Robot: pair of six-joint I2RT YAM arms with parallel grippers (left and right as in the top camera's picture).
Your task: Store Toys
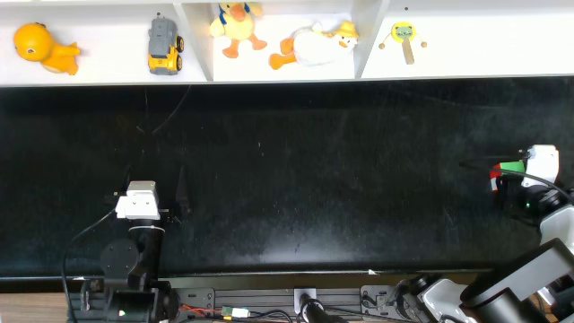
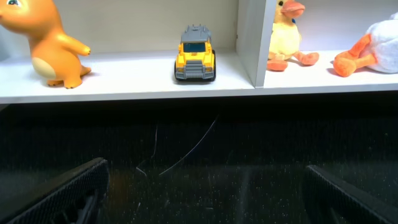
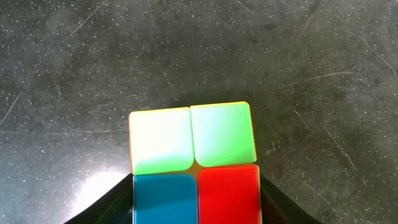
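At the right edge of the black tabletop [image 1: 314, 179], the right gripper [image 3: 194, 186] clamps a green, blue and red plastic puzzle cube [image 3: 193, 140]. The left gripper [image 2: 205, 168] has its fingers apart, facing the white shelf [image 2: 124, 78].

2x2 puzzle cube [image 3: 193, 163] held in the right gripper [image 3: 196, 186]
Green face showing, blue and red tiles nearer the wrist, sitting square between both fingers, touching each.

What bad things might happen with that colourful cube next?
The right gripper pinches the cube only near one end, so it might slip and drop onto the table. The shelf bays already hold toys like the truck and the plush duck, so sliding the cube in might knock one over.
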